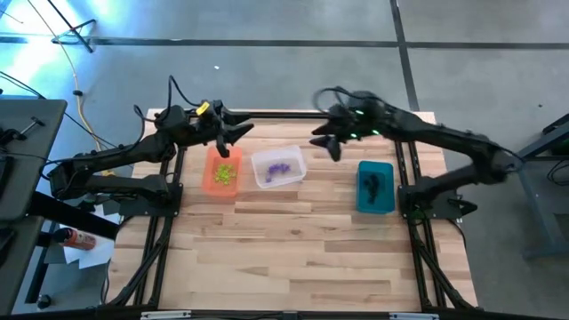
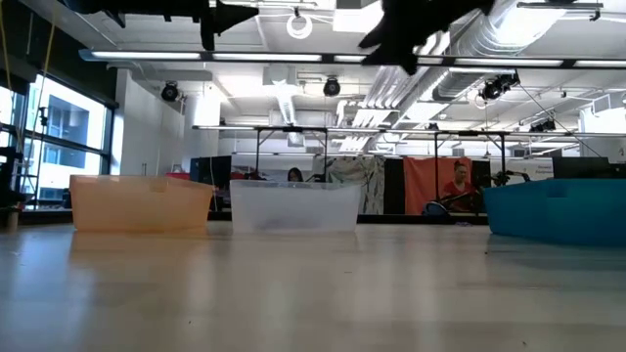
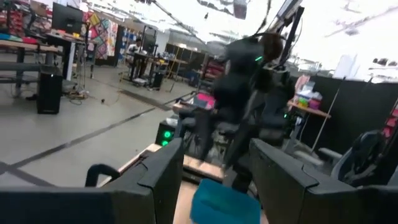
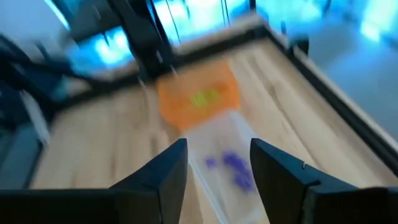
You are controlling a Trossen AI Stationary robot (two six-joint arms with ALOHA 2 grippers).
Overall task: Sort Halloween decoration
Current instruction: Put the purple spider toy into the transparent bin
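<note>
Mostly bare tabletop [image 1: 293, 249] before 3 bins [image 1: 278, 167]

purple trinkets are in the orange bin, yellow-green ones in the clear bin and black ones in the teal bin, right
Not quite: the first two are swapped. The high view shows the purple trinkets in the clear bin and the yellow-green trinkets in the orange bin. The black trinkets do lie in the teal bin.
</note>
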